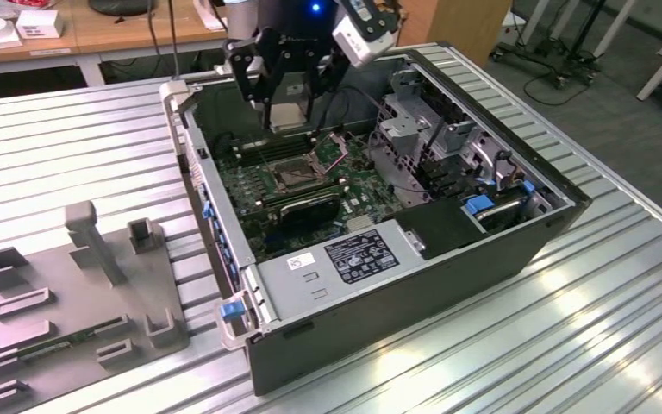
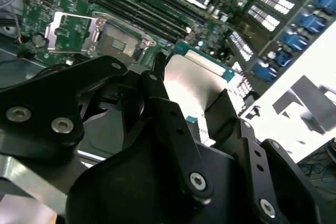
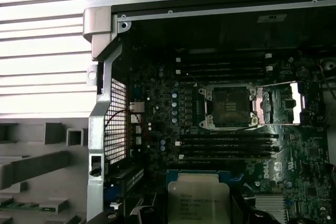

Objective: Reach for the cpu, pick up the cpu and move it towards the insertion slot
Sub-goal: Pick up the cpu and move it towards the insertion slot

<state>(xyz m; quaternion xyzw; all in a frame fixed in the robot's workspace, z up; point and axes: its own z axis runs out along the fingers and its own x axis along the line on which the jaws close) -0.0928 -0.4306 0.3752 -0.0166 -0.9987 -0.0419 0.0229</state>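
Observation:
The cpu (image 1: pixel 289 114), a flat silvery square chip, hangs above the open computer case (image 1: pixel 538 250), and my gripper (image 1: pixel 289 122) is shut on it with a black finger on each side. In both wrist views the cpu (image 2: pixel 191 80) (image 3: pixel 198 200) sits between the fingers (image 2: pixel 157 95). The insertion slot (image 1: pixel 294 178) lies below and in front of the chip on the green board. Its dark centre (image 3: pixel 229 107) (image 2: pixel 118 38) is uncovered, with the metal lid (image 3: pixel 281 103) folded open beside it.
Long black memory slots (image 3: pixel 226 145) flank the socket. A metal drive cage (image 1: pixel 423 129) and a power supply (image 1: pixel 354 254) fill the rest of the case. On the exterior view's left, a grey fixture (image 1: pixel 78 293) holds a green memory stick (image 1: pixel 61 341) on the slatted metal table (image 1: pixel 515 345).

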